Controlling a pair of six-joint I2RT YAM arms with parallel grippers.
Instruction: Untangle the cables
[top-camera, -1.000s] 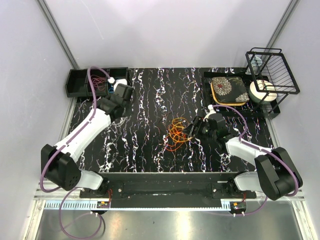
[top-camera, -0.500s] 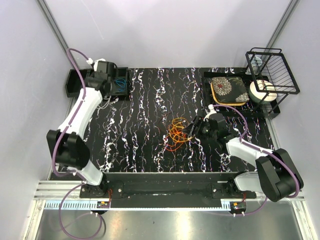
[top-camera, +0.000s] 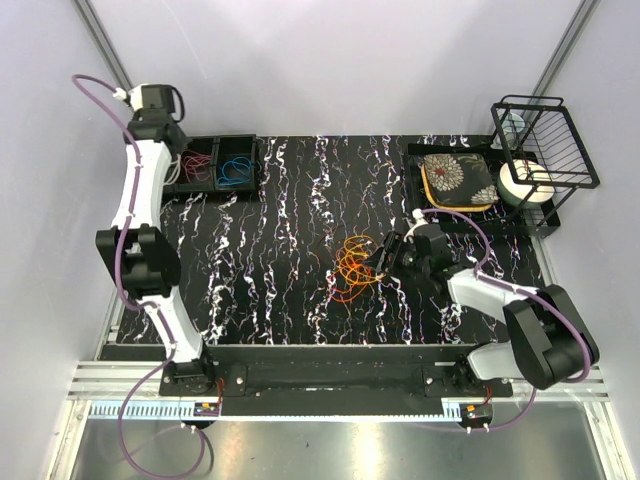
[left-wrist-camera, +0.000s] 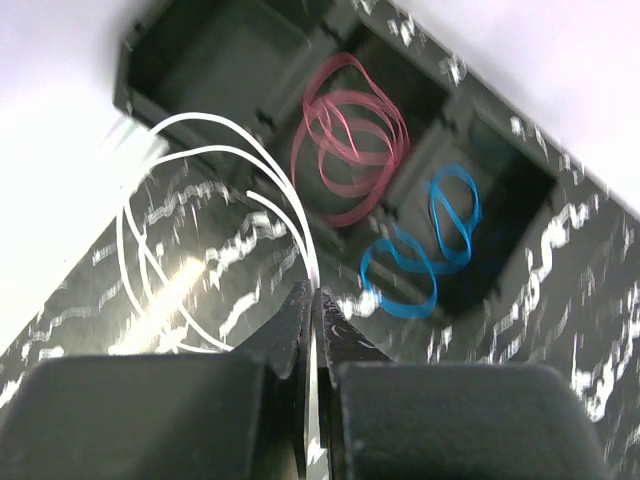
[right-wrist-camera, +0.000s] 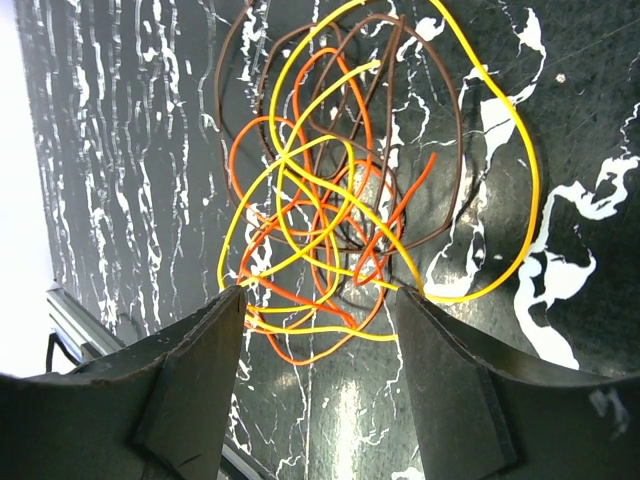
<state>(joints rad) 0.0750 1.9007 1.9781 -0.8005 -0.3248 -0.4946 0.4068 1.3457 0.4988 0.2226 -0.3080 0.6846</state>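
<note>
Over the table's far left corner, the left gripper (left-wrist-camera: 312, 300) pinches white cable loops (left-wrist-camera: 190, 140) above the bin (top-camera: 212, 150). Mid-table, the right gripper (right-wrist-camera: 320, 300) stands open, with the orange-yellow tangle (right-wrist-camera: 320, 200) reaching between its fingertips.

Cables (right-wrist-camera: 345, 215) tangled on black white-veined table (right-wrist-camera: 120, 150). Yellow (right-wrist-camera: 535, 190), orange (right-wrist-camera: 235, 150) and brown (right-wrist-camera: 455, 110) loops overlap. Big yellow loop sticks out right. Right gripper (right-wrist-camera: 320, 295) spread wide, fingers (right-wrist-camera: 190, 380) low at the tangle's near edge. Right fingertip touches the yellow strands, nothing pinched.
</note>
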